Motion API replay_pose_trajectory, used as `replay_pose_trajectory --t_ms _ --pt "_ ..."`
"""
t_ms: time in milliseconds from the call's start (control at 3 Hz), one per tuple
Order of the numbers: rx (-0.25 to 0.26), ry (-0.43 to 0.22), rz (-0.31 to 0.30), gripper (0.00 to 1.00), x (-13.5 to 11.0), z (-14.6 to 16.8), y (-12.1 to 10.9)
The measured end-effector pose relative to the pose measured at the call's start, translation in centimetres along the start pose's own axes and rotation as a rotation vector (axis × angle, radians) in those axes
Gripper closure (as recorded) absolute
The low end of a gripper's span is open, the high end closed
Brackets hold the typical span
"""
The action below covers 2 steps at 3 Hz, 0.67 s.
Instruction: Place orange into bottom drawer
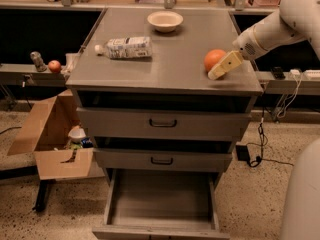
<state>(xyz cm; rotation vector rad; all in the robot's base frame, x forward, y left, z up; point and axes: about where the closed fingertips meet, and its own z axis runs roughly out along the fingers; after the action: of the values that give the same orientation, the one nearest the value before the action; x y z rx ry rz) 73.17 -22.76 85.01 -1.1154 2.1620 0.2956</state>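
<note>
Orange [213, 59]: rests on top of the bench [170, 66], near its right front corner.
Gripper [220, 70]: reaches in over the right edge of the bench and lies against the right side of the orange. Whether it grasps the fruit cannot be told.
Bottom drawer [160, 199]: pulled out at the foot of the bench.
White bowl [165, 20]: rear centre of the bench.
Bottle [125, 47]: lying on its side, on the left of the bench.
</note>
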Motion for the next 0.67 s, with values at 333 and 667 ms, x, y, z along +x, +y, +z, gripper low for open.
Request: replay_pose_trajectory --t_ms 333,667 --pt "-0.012 0.003 -0.004 0.18 -0.2 0.4 0.3" --pt "-0.044 0.011 -0.015 0.42 -0.1 1.0 1.4"
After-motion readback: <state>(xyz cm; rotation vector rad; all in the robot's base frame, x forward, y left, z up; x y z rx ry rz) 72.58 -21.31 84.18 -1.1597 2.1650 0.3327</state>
